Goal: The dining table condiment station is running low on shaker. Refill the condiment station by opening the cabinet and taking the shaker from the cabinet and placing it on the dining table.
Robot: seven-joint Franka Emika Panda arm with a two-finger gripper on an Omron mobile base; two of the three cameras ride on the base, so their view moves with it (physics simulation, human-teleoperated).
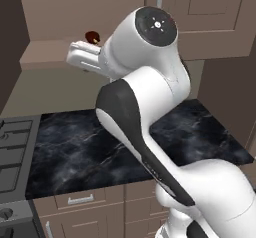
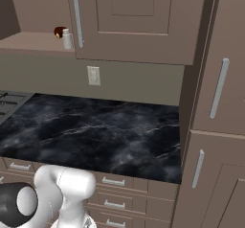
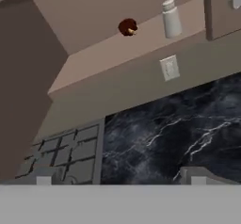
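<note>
While fingers (image 3: 120, 180) gape empty, shaker (image 3: 171, 19) sits well apart on open cabinet (image 3: 117, 44) shelf.

A dark red round item (image 3: 127, 27) is seen on the open brown shelf (image 3: 117, 53), set toward the back. A pale wall outlet (image 3: 169, 68) is mounted on the backsplash below the shelf. A black marble worktop (image 2: 95, 131) with white veins is shown beneath, bordered on one side by a grey stove grate (image 3: 70, 150). Brown drawer fronts (image 2: 119, 186) with short horizontal silver handles (image 2: 113, 181) are arranged under the worktop. A tall brown side unit (image 2: 215, 126) with vertical bar handles stands at the worktop's end.
</note>
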